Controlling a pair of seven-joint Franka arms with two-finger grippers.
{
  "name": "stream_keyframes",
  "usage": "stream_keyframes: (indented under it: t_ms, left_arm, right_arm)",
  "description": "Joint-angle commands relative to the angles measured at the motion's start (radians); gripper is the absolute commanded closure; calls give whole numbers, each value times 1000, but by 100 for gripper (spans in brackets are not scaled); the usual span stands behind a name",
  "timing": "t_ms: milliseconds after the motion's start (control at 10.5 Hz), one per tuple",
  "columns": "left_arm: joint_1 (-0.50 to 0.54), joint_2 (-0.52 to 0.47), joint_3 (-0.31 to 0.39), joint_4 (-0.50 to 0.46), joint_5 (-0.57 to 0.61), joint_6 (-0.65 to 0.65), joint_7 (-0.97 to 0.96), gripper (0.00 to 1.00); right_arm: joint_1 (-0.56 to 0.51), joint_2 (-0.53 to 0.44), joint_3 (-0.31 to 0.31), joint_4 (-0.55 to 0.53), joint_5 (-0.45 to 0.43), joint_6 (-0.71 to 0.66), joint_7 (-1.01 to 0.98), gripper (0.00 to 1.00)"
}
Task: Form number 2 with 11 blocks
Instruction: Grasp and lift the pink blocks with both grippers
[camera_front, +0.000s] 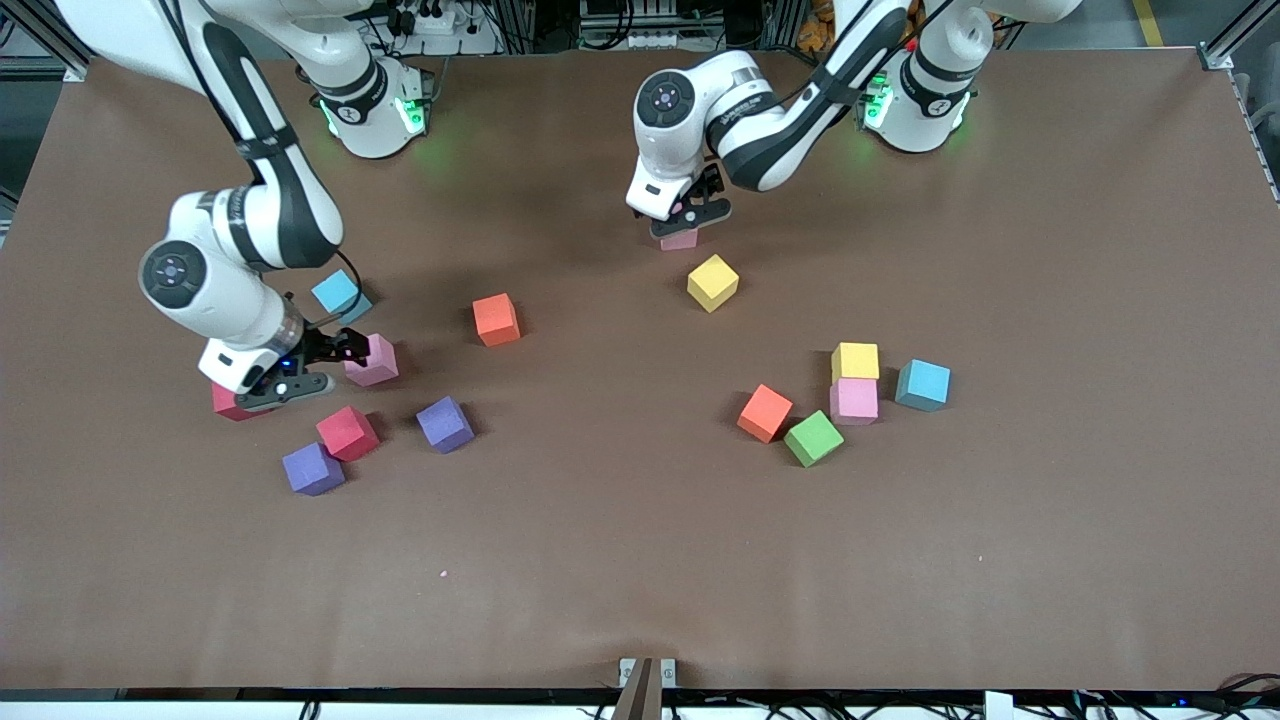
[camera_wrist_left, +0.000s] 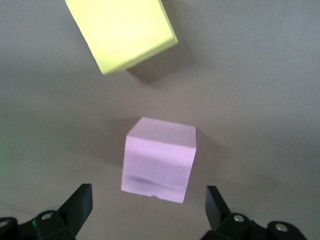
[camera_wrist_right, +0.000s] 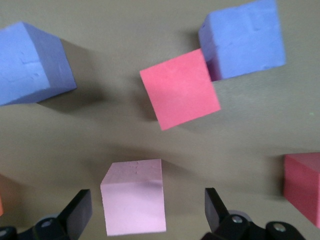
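The blocks lie scattered and no number 2 shows. My left gripper (camera_front: 688, 213) stands open just above a pink block (camera_front: 680, 240) in the middle of the table toward the robots; that pink block (camera_wrist_left: 160, 160) sits ahead of the spread fingers, with a yellow block (camera_wrist_left: 120, 32) past it. My right gripper (camera_front: 325, 365) is open beside another pink block (camera_front: 372, 360), and this pink block (camera_wrist_right: 134, 202) lies on the table below and ahead of its fingers (camera_wrist_right: 80, 210). A red block (camera_wrist_right: 180, 89) and two purple blocks (camera_wrist_right: 32, 62) (camera_wrist_right: 245, 40) lie close by.
A light-blue cube (camera_front: 340, 293) sits by the right arm, and an orange block (camera_front: 496, 319) nearer the middle. Toward the left arm's end cluster yellow (camera_front: 856, 361), pink (camera_front: 854, 400), orange (camera_front: 765, 412), green (camera_front: 813, 438) and light-blue (camera_front: 922, 385) cubes. A second red block (camera_front: 228, 403) peeks from under the right hand.
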Motion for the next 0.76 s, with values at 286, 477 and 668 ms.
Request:
stream_keyframes:
  t_ms: [286, 477, 668]
  left_arm:
    - [-5, 59, -3, -14, 105, 74, -28, 0]
    - [-3, 74, -3, -16, 112, 74, -28, 0]
    - [-3, 92, -3, -16, 137, 76, -28, 0]
  right_arm:
    - [18, 51, -6, -87, -17, 119, 50, 0]
    - [29, 70, -6, -90, -17, 134, 64, 0]
    - [29, 75, -6, -90, -17, 137, 66, 0]
